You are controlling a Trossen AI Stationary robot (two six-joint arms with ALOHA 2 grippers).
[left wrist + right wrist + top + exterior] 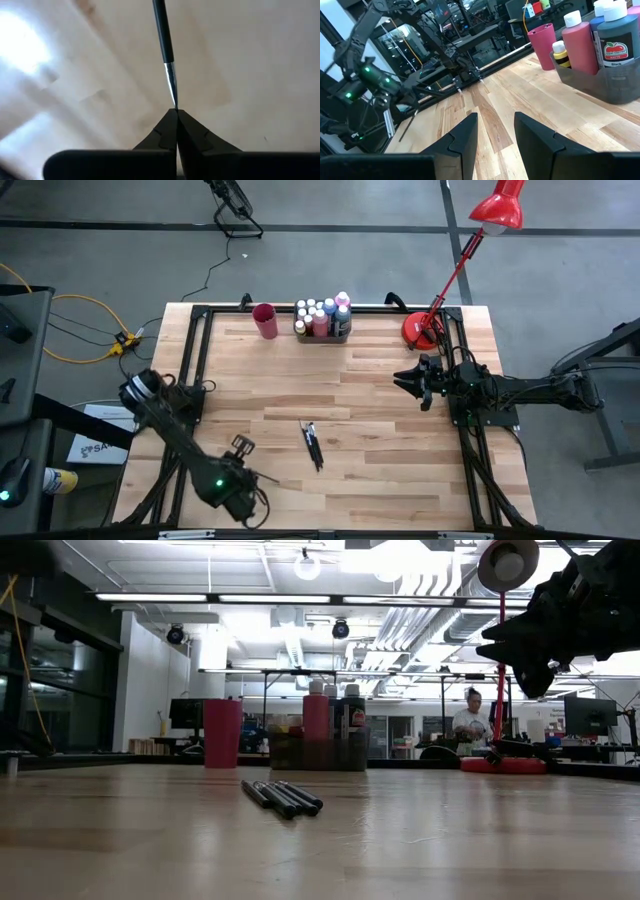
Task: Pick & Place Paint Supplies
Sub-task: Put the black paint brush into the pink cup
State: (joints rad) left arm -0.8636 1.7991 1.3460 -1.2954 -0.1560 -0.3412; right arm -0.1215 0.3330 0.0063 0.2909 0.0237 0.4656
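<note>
Holding paint bottles [322,317], grey tray [322,335], pink cup [265,321]

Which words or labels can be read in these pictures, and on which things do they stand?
"Black": on the label of the dark paint bottle in the grey tray; the brand line above it is too blurred to read.
"SA...": on a white box on the floor beside the table, the rest is hidden.
Other bottle labels: too small to read.

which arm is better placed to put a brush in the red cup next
Left, probably. The left hand is shut on a thin dark-handled paintbrush, near the table's front edge. The right hand is open and empty at the right side, though nearer the red cylindrical cup. More brushes lie mid-table.
</note>
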